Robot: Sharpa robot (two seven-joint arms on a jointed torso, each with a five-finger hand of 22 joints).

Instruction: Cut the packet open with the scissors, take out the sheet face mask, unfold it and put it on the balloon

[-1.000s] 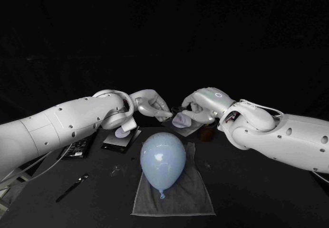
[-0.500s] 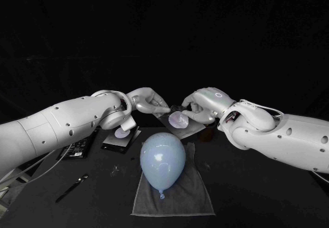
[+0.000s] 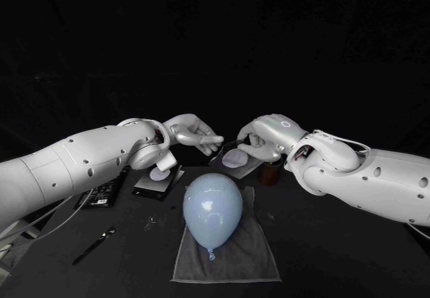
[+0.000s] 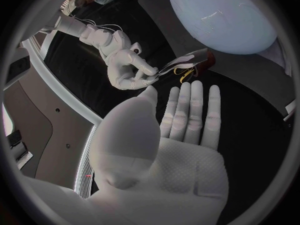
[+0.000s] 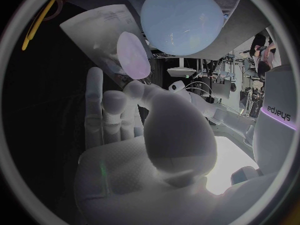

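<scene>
Right hand (image 3: 260, 135) pinching the packet (image 3: 235, 158) between thumb and fingers, held off the table just beyond the far end of the balloon (image 3: 213, 206). The balloon lies on a grey towel (image 3: 228, 264), knot toward the near edge. Left hand (image 3: 191, 133) released, fingers straight and a little apart, grasping nothing, hovering just left of the packet. Whether the packet's mouth is already cut cannot be told from this angle. Judged step: drawing out the sheet mask. For a clean draw, the right hand should pinch firmly away from the mouth and turn the opening toward the left hand. The left fingertips should take one edge of the folded mask alone and pull slowly along the packet's length, so the sheet neither tears nor drops.
</scene>
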